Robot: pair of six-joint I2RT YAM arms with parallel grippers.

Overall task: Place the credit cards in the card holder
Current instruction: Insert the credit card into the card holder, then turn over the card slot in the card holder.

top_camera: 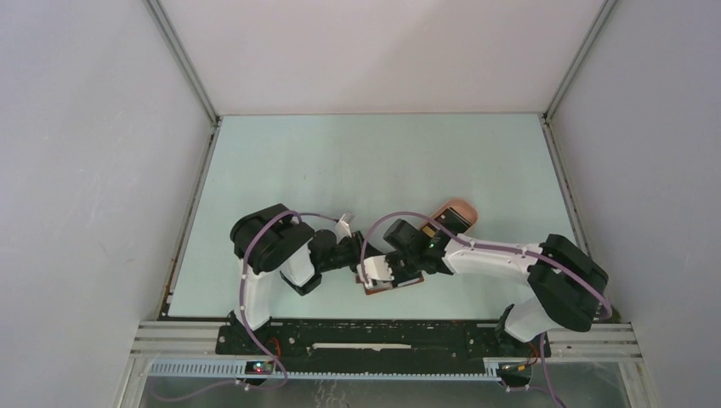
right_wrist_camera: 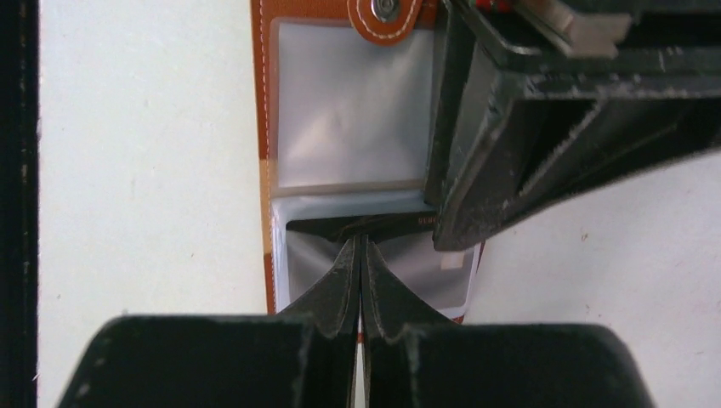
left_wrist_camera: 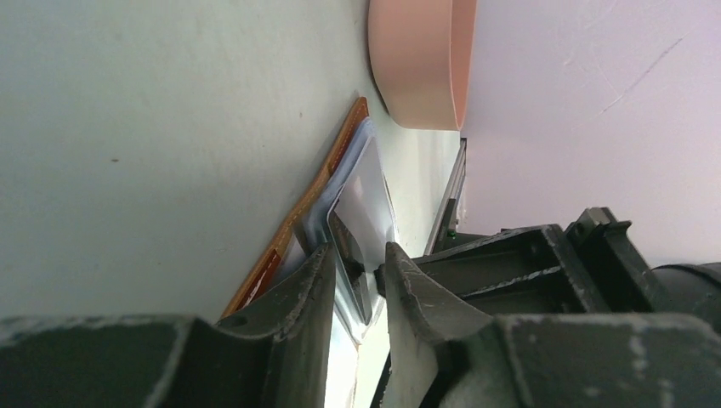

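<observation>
The card holder (top_camera: 393,284) lies open near the table's front edge, brown leather with a snap tab (right_wrist_camera: 384,15) and clear pockets. My left gripper (left_wrist_camera: 359,249) reaches it from the left, jaws a little apart. A thin card (left_wrist_camera: 367,194), pale on its face and dark at its edge, lies in a clear pocket of the holder (left_wrist_camera: 287,231). My right gripper (right_wrist_camera: 360,240) is shut, tips resting on the lip of the lower clear pocket, where a black card (right_wrist_camera: 387,226) shows. The left gripper (right_wrist_camera: 519,127) sits at the back left corner of that pocket.
A pink oval tray (top_camera: 457,214) stands just behind the holder, to the right, and shows close by in the left wrist view (left_wrist_camera: 417,59). Both arms meet over the holder near the front rail (top_camera: 383,336). White walls enclose the table.
</observation>
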